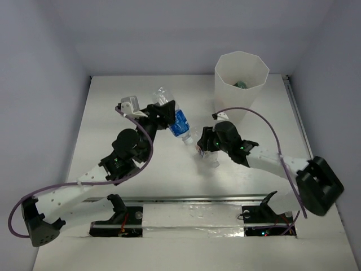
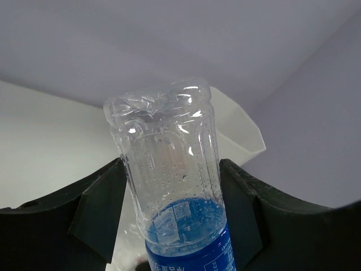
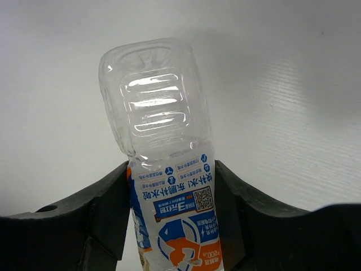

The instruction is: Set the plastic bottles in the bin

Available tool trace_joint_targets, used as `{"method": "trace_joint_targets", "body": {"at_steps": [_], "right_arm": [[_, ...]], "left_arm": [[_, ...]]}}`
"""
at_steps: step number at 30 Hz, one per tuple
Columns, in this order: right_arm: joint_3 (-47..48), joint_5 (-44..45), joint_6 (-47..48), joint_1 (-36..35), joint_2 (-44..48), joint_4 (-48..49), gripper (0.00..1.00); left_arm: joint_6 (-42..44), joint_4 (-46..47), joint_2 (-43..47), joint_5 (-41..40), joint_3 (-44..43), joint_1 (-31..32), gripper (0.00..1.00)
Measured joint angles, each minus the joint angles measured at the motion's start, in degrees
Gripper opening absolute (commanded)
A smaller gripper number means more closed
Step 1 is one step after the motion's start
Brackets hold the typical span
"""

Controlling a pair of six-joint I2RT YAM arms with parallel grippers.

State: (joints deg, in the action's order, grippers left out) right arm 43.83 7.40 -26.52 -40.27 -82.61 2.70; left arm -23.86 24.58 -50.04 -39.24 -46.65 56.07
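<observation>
A clear plastic bottle (image 1: 179,123) with a blue label hangs tilted above the middle of the table, my left gripper (image 1: 162,113) shut on it. In the left wrist view the bottle (image 2: 163,141) fills the gap of that gripper (image 2: 172,189), both pads against its sides. The white bin (image 2: 243,134) shows behind it. A second plastic bottle (image 1: 211,160), clear with a white, blue and orange label, is held over the table. My right gripper (image 1: 204,148) is on it; its fingers press both sides of the label (image 3: 180,209). The tall white bin (image 1: 240,104) stands at the back right.
Something small and dark green (image 1: 241,84) lies inside the bin. Grey walls close the table on three sides. A metal rail (image 1: 197,199) runs along the near edge by the arm bases. Purple cables loop beside both arms.
</observation>
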Motion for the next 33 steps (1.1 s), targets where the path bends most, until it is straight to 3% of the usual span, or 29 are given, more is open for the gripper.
{"method": "trace_joint_targets", "body": {"at_steps": [4,9,21,28,33], "right_arm": [[-4.15,-1.99,-0.48,-0.02,15.76,-0.48,0.37],[-7.72,-3.78,-0.70,-0.68,34.14,-1.20,0.37],[-9.73,-3.91,-1.64,-0.68,61.57,-16.50,0.34],[-7.39,-1.20,-2.47,-0.68,67.30,-20.72,0.33],[-7.23,-1.07,-3.10,-0.68,69.22,-23.50,0.34]], "left_arm": [[2.25,3.04,-7.56,2.97,-7.78,-3.82,0.30],[4.17,3.89,-21.57,8.52,-23.41,-8.28,0.30],[10.27,0.57,-55.87,14.16,-63.41,-10.08,0.33],[11.85,0.33,-74.03,14.01,-86.49,-10.08,0.32],[13.90,5.11,-81.42,13.03,-89.88,-10.08,0.34]]}}
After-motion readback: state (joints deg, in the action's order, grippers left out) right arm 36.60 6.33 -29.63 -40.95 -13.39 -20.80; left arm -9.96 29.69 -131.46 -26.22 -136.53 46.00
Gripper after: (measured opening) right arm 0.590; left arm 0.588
